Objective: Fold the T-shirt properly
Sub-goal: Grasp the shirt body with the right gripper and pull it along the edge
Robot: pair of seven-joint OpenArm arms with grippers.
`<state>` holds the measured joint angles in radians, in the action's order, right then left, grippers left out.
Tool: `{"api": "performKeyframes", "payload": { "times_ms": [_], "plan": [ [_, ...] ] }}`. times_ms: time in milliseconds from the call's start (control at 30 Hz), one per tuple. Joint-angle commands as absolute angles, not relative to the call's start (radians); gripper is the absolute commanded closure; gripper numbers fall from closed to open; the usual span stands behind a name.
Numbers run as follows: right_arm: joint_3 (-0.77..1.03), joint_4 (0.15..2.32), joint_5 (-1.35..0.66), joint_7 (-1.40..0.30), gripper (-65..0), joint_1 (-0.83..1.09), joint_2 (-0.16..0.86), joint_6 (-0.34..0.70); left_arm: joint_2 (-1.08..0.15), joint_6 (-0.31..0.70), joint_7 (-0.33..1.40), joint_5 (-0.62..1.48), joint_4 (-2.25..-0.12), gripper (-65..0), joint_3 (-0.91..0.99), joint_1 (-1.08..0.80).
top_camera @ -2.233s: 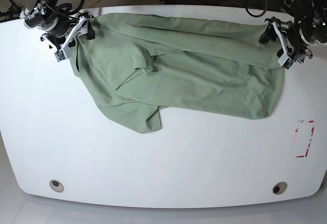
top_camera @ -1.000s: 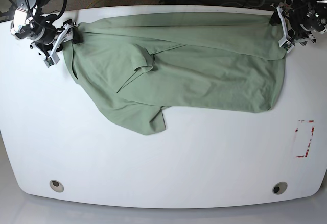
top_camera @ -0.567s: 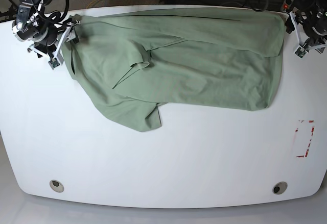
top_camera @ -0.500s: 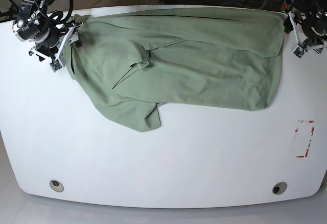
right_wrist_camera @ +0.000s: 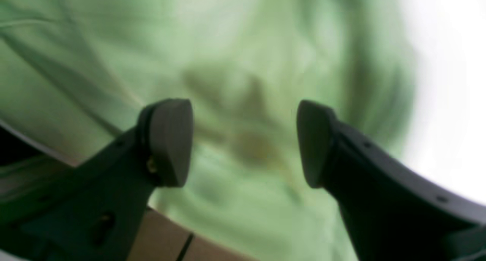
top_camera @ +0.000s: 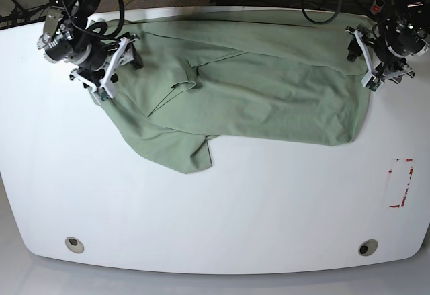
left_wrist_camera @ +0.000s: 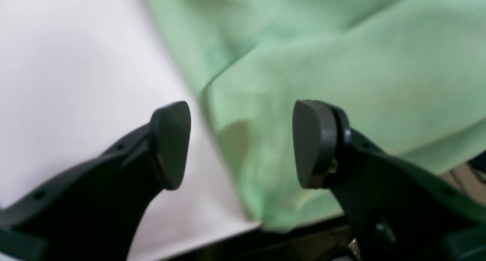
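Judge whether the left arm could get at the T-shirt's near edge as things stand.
Probably yes. The left gripper hangs open right above the T-shirt edge by the table rim, nothing between them.

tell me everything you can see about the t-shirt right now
The T-shirt is a pale sage-green, soft-looking knit, lying crumpled and unfolded along the far part of the white table. Creases run across it, one short sleeve is bunched near the middle, and a flap droops toward the table's near side. The left hand and right hand sit at its opposite ends, both open with nothing gripped; the wrist views show cloth just beyond the fingertips. Collar and buttons are not visible.
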<state>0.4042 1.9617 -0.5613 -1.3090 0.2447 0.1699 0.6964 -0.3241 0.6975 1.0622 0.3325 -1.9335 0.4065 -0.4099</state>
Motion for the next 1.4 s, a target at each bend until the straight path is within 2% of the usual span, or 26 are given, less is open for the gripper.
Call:
{"api": "performKeyframes", "payload": {
  "times_ms": [0, 267, 533, 700, 800, 867, 967, 1067, 1233, 1333, 1367],
  "plan": [
    [0.367, 1.977, -0.579, -1.290, -40.1, 0.223, 0.165, 0.698, -0.331, 0.698, 1.055, 0.335, -1.948, -38.5, 0.369, -0.409],
    [0.268, 1.974, -0.570, -1.285, -40.9, 0.193, 0.102, 0.698, -0.337, 0.698, 1.055, 0.331, -1.945, -38.5, 0.317, -0.421],
    [0.114, 1.939, -0.332, -1.210, -40.9, 0.148, 0.059, 0.698, -0.331, 0.698, 1.050, 0.188, -1.888, -38.5, 0.314, -0.423],
    [0.096, 1.840, -0.318, -1.184, -39.0, 0.107, 0.050, 0.698, -0.331, 0.698, 1.050, 0.180, -1.882, -38.5, 0.314, -0.423],
    [0.093, 1.788, -0.309, -1.138, -28.5, 0.090, 0.050, 0.698, -0.331, 0.698, 1.050, 0.179, -1.880, -38.5, 0.314, -0.423],
    [0.094, 1.747, -0.312, -1.115, -12.4, 0.073, 0.053, 0.698, -0.331, 0.698, 1.050, 0.179, -1.880, -38.5, 0.314, -0.423],
    [0.096, 1.747, -0.315, -1.115, 0.0, 0.058, 0.056, 0.698, -0.331, 0.698, 1.050, 0.179, -1.879, -38.5, 0.314, -0.426],
    [0.097, 1.747, -0.309, -1.112, 0.0, 0.044, 0.056, 0.698, -0.331, 0.698, 1.050, 0.179, -1.879, -38.5, 0.314, -0.427],
    [0.093, 1.709, -0.318, -1.082, -4.6, 0.022, 0.048, 0.698, -0.331, 0.698, 1.050, 0.179, -1.877, -38.5, 0.314, -0.427],
    [0.094, 1.672, -0.308, -1.076, -14.4, 0.013, 0.025, 0.698, -0.331, 0.698, 1.050, 0.179, -1.877, -38.5, 0.314, -0.427],
    [0.096, 1.658, -0.308, -1.076, -21.6, 0.001, 0.022, 0.698, -0.331, 0.698, 1.050, 0.179, -1.877, -38.5, 0.314, -0.427]
  ]
}}
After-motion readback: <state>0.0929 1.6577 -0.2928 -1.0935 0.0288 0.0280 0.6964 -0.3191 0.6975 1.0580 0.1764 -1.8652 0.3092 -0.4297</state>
